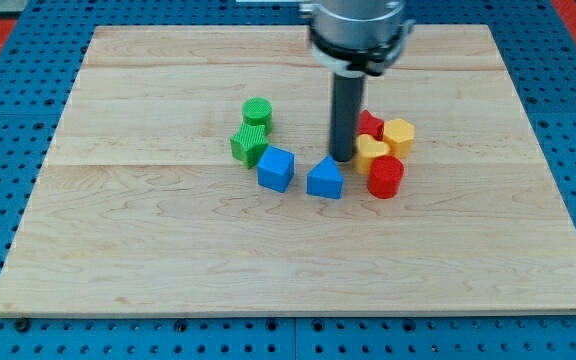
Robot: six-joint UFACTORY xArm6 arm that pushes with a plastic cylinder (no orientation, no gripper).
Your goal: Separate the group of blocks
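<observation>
My tip [342, 158] stands near the board's middle, just above the blue triangular block [325, 179] and just left of a yellow block [371, 151]. To the tip's right is a tight cluster: a red block [370, 125], a yellow hexagonal block [399, 135], that yellow block, and a red cylinder [385, 177]. To the tip's left are a blue cube [276, 168], a green star-like block [250, 144] and a green cylinder [257, 111]. The two green blocks touch each other, and the blue cube sits close below them.
The wooden board [168, 250] lies on a blue perforated table [8, 200]. The arm's body [358, 30] hangs over the board's top middle and hides part of it.
</observation>
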